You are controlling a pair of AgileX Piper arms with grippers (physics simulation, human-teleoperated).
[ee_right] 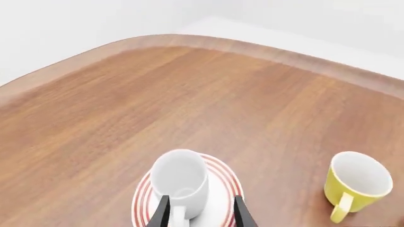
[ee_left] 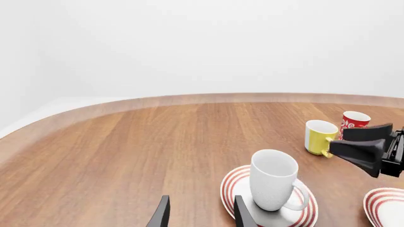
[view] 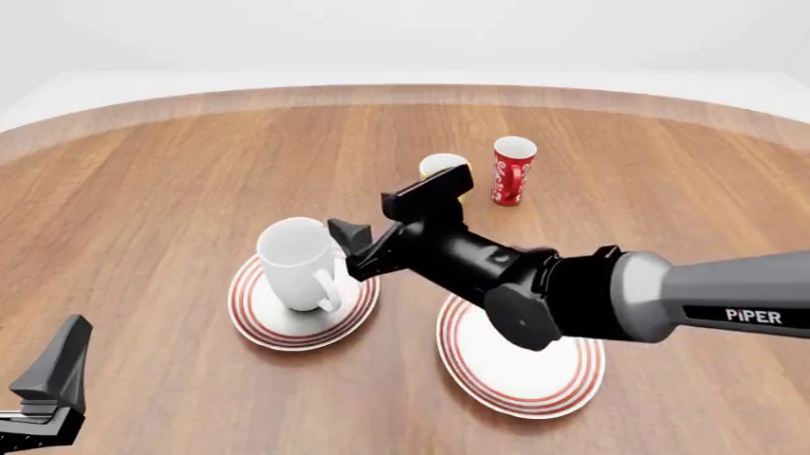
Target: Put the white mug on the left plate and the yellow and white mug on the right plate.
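The white mug (view: 300, 263) stands upright on the left plate (view: 260, 322), handle toward the camera side; in the left wrist view the white mug (ee_left: 273, 179) and its plate (ee_left: 232, 188) also show. The right plate (view: 519, 374) holds nothing. The yellow and white mug (view: 441, 165) stands on the table farther back, partly hidden behind my right gripper (view: 393, 220). That gripper is open and hangs between the two mugs, one fingertip close to the white mug's rim. My left gripper (ee_left: 200, 215) is open and holds nothing, low at the near left corner (view: 57, 370).
A tall red patterned cup (view: 511, 171) stands just right of the yellow and white mug. The right arm stretches in from the right above the right plate. The curved far table edge (view: 405, 93) runs across the back.
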